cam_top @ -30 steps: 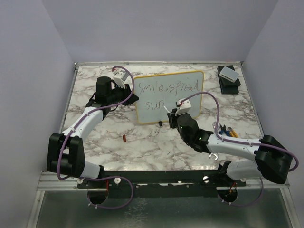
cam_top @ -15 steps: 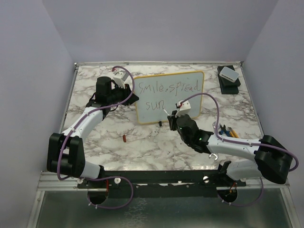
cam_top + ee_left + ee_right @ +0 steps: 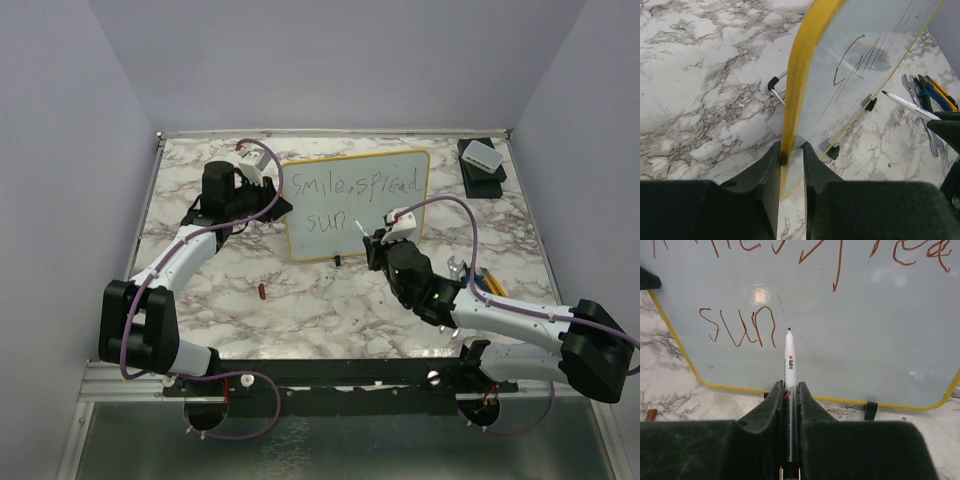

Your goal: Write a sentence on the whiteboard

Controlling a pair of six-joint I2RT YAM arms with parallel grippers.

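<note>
Two arms are working here. The left gripper (image 3: pixel 791 156) is pinching the left rim of the one whiteboard (image 3: pixel 385 200), which is standing upright mid-table (image 3: pixel 320 310). The sentence (image 3: pixel 350 185) is running to two lines, "smile, spread" over "sun". The right gripper (image 3: pixel 790 387) is clamping one marker (image 3: pixel 789 355), its tip pointing just right of "sun".

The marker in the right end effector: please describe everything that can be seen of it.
The marker has a white, plastic-looking barrel with red and dark print and a dark fine tip, uncapped. The right end effector is shut on its lower barrel. It points at the whiteboard, tip just right of the written "sun"; contact cannot be told.
</note>
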